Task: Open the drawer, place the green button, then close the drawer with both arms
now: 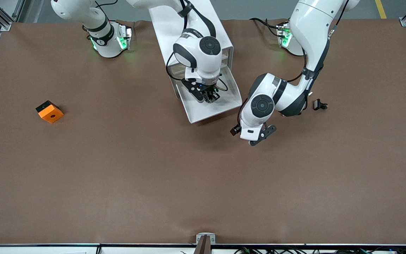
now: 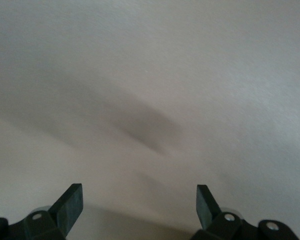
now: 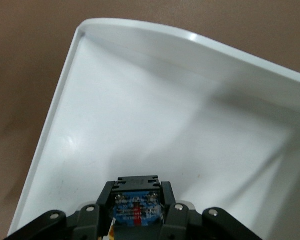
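Holding the button (image 3: 136, 201), the right gripper (image 1: 210, 96) hangs over the pulled-out drawer (image 1: 203, 111): jaws closed tight on the small dark body, whose underside with its blue and red parts shows in the right wrist view. The green cap is not visible in any view, so you cannot confirm its orientation.

The drawer projects from the white cabinet (image 1: 192, 24) toward the front camera, its tray bare under the gripper. The button is above the tray, not yet in it.

The left gripper (image 1: 259, 135) is moving above the bench (image 1: 203, 183), just beside the drawer's near corner toward the left arm's end, jaws spread as wide as they go and gripping nothing.

Risks from here, as judgement:
- Release from height: the button may bounce or roll on the smooth tray.
- Button may stick to one pad on opening and get dragged out.
- Left arm sits close to the drawer corner; an early push would catch the right gripper inside.

Views: the front view alone shows both arms, an orange cube (image 1: 49, 111) and a small black clip (image 1: 320, 104). The right wrist view shows the held part and tray floor. The left wrist view shows only open jaw tips over bare surface.
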Robot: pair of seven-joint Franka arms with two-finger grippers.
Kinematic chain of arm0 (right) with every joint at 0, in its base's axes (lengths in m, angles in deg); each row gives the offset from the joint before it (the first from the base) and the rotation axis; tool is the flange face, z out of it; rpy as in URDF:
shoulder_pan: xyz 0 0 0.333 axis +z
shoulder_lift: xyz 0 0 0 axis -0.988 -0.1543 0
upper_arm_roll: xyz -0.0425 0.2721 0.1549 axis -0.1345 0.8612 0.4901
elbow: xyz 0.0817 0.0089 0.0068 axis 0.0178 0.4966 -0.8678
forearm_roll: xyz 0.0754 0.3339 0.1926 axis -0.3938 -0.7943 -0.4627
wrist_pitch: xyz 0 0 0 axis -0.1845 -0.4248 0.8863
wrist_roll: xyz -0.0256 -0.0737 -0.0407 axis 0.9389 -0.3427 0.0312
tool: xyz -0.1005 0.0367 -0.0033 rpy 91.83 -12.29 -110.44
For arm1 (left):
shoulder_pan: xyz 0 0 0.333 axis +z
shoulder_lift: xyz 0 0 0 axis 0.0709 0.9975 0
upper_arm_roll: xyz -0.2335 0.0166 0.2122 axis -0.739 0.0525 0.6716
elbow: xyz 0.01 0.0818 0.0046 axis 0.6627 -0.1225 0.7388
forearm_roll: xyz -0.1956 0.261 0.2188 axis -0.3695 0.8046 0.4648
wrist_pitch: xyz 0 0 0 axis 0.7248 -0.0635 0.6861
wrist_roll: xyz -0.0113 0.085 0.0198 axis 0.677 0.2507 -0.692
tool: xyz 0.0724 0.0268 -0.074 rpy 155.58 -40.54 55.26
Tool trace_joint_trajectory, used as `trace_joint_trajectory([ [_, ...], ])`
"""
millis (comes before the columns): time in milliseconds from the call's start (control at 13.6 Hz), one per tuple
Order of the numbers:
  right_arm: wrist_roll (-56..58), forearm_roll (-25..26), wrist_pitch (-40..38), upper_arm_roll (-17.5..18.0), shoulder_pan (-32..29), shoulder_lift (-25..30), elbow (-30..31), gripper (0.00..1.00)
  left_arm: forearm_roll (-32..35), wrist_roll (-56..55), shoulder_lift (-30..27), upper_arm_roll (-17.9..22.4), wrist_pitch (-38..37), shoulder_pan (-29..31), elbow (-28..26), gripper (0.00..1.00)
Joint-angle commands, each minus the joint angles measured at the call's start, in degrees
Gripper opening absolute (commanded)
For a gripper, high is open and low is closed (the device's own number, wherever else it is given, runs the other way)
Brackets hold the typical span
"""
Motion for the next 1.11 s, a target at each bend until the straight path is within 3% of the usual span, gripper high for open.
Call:
trace_joint_trajectory([
  [0,-2.7,0.9,-0.3,-0.7,1.6,0.6,0.3,0.00,1.3,0.4,0.2,-1.6,2.6,-0.1,-0.6,1.00],
  [295,-3.7,0.9,-0.2,-0.7,1.6,0.6,0.1,0.00,1.3,0.5,0.2,-2.8,5.9,-0.2,-1.7,1.00],
  [442,-3.8,0.8,-0.3,-0.7,1.5,0.6,0.0,0.21,1.3,0.5,0.1,-3.2,8.0,-0.3,-3.3,1.00],
  [516,-4.0,0.4,-0.4,-0.7,1.5,0.6,-0.2,0.39,1.3,0.6,0.1,-3.2,8.3,-0.6,-3.4,1.00],
  [590,-6.0,0.4,-0.4,-0.7,1.5,0.5,-0.4,0.99,1.3,0.6,0.1,-3.2,8.3,-1.2,-3.5,1.00],
  [811,-9.3,0.9,-0.3,-0.7,1.1,0.4,-1.3,1.00,1.3,0.6,-0.5,-3.4,8.2,-1.3,-4.4,1.00],
  [1032,-0.2,0.9,-2.1,-0.9,0.7,0.7,-2.5,1.00,1.3,0.5,-0.5,-4.6,8.2,-1.1,-5.2,1.00],
])
